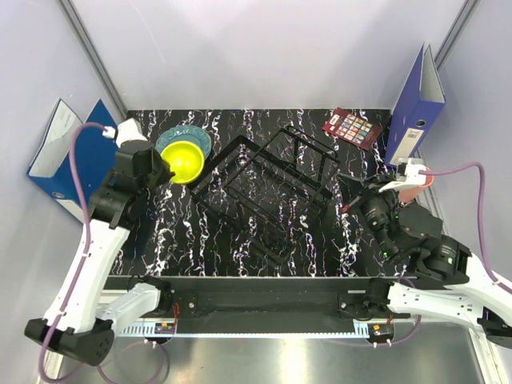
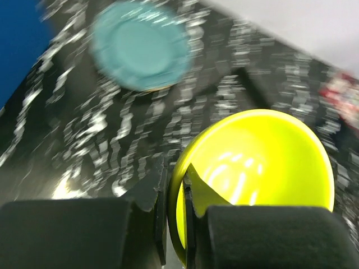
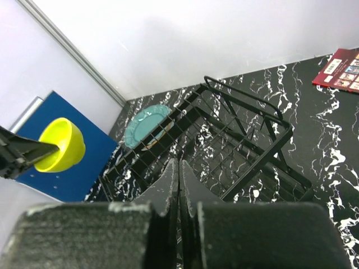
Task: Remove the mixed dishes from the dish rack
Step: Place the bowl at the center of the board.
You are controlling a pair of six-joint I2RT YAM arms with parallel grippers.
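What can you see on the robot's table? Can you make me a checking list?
Surface: black marbled table; no spills seen.
Job's things: rack in the middle, looks empty; plate lying flat at the far left; bowl held up off the table.
Clutter: red card at the far right.
Grippers: left gripper shut on the bowl's rim; right gripper shut, holding nothing.
Cables: left cable and right cable, both purple, looping away from the rack.
Surroundings: blue binders, one on the left and one on the right; pale walls.
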